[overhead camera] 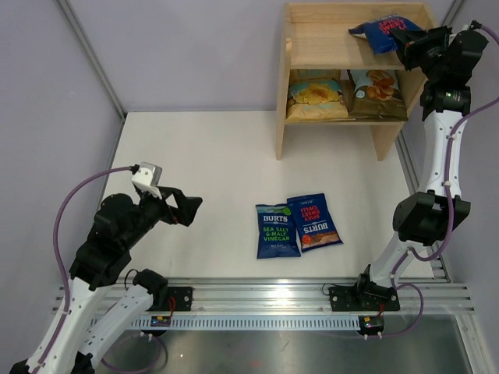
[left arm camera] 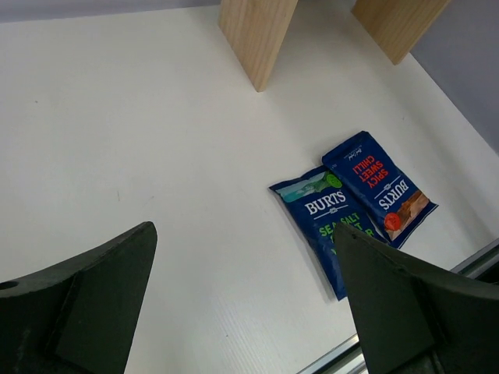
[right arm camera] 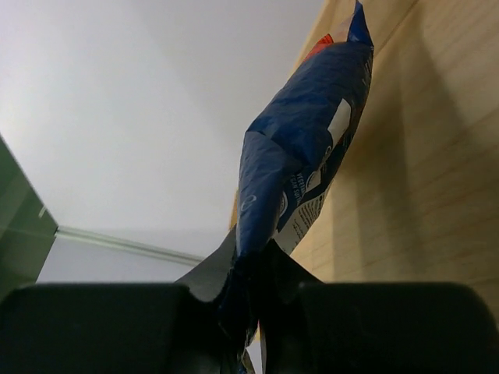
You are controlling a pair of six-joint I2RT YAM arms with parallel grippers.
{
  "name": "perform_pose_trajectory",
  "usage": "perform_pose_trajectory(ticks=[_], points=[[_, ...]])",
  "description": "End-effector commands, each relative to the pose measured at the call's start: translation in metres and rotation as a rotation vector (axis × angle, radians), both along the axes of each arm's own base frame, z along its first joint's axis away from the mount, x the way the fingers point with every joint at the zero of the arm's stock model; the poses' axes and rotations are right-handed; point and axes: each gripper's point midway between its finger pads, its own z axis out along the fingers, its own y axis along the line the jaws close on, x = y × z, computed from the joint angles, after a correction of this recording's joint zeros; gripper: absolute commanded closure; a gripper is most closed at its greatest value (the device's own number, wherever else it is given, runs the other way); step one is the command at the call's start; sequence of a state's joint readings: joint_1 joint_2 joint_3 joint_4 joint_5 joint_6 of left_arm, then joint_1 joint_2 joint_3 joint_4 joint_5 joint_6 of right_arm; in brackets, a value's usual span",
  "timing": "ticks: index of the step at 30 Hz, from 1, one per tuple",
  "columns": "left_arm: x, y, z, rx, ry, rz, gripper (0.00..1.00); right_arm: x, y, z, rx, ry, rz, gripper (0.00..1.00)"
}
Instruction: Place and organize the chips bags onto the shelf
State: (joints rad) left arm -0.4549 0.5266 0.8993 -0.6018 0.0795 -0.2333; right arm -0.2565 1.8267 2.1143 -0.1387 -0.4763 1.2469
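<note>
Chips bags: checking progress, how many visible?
5: two tan bags on the lower tier of the shelf, one blue bag in the right gripper at the top tier, two BURTS bags on the table.

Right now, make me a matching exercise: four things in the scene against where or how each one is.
1. green-labelled dark blue crinkly bag
2. left-hand tan crinkly bag
3. left jaws
4. right jaws

A. lower tier of the light wooden shelf
B. wide open
C. shut on a red-labelled dark blue bag by the top tier
D. flat on the white table

Pairs: 1-D, 2-A, 3-B, 4-C
</note>
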Motion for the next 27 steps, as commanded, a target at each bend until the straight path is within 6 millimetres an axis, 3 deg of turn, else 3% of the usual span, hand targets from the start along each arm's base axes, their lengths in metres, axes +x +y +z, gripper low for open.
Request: perform_pose_trajectory(ticks=[1, 6, 12, 27], points=[[-0.001, 0.006, 0.009, -0.01, -0.064, 0.02, 0.01, -0.006, -0.018, 0.002, -0.017, 0.048, -0.115, 0.83], [-0.001, 0.005, 0.008, -0.017, -0.058, 0.017, 0.01, -0.011, -0.04, -0.024, -0.006, 0.146, -0.263, 0.82], [-0.003, 0.005, 0.006, -0.017, -0.057, 0.021, 0.01, -0.015, -0.063, -0.034, 0.028, 0.218, -0.398, 0.81], [-0.007, 0.007, 0.005, -0.019, -0.065, 0.029, 0.01, 0.014, -0.072, -0.049, 0.114, 0.296, -0.413, 0.79]])
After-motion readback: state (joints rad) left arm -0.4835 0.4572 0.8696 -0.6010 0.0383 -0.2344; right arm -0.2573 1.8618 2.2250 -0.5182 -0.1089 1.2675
